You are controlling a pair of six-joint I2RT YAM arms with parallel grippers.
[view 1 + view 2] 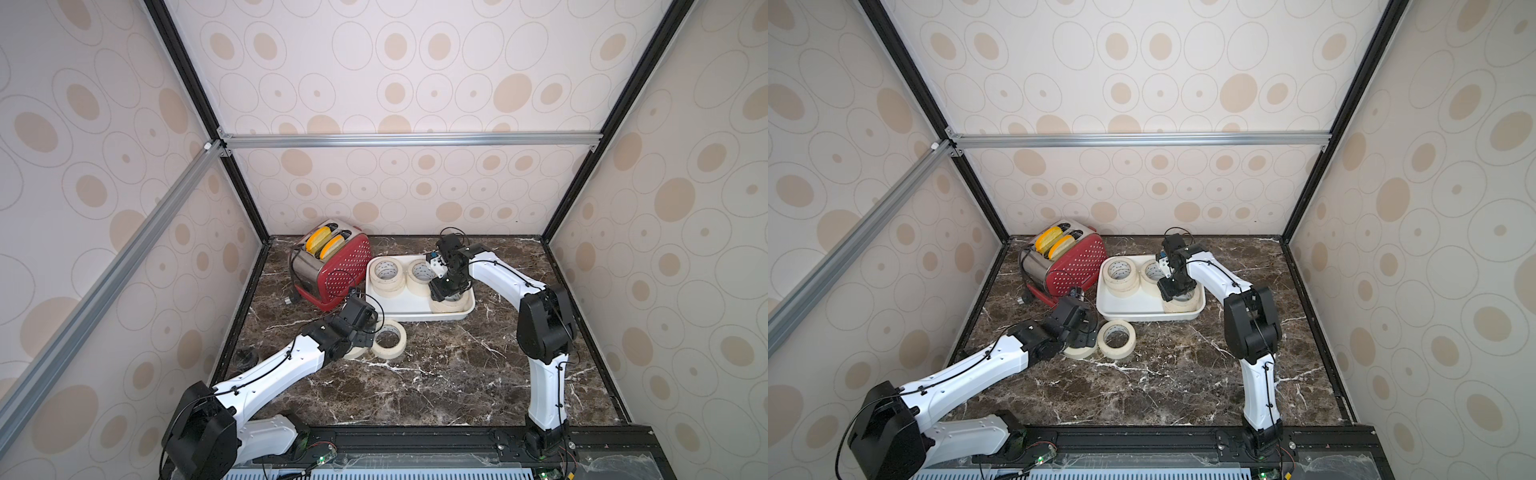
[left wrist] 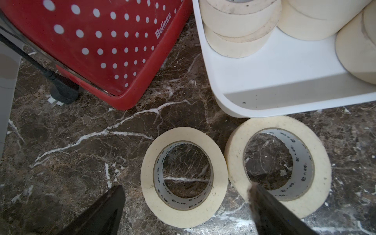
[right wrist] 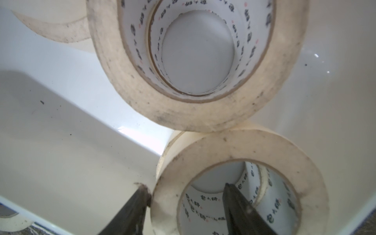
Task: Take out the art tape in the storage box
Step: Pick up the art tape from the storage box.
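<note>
Tape [image 1: 388, 353] is what I'm after, and from the left it runs like this: past the toaster [image 1: 340, 270], two rolls lie flat on the table [image 1: 436, 374], side by side just in front of the box [image 1: 407, 316]. My left gripper [image 2: 186, 186] hangs low over those two with its fingers [image 2: 101, 213] spread wide and holding nothing. That arm is stretched out low across the table, outside the box. Inside the box the other rolls sit in stacks, flat, holes pointing up: one at the far left corner, one beside it, and one at the near right corner. That last stack is the one that counts. My right gripper [image 3: 186, 186] is down on it. This arm is plainly the farther one, its elbow raised and its wrist bent steeply down into the box. In the right wrist view one finger sits just outside the top roll's wall, touching or nearly so. The other is inside the core, with a gap to the inner face. So these fingers are part spread and straddle the wall, not yet pinching it. I judge the next move is to squeeze that wall and lift straight up along the hole's axis, minding the stack just beside it.
</note>
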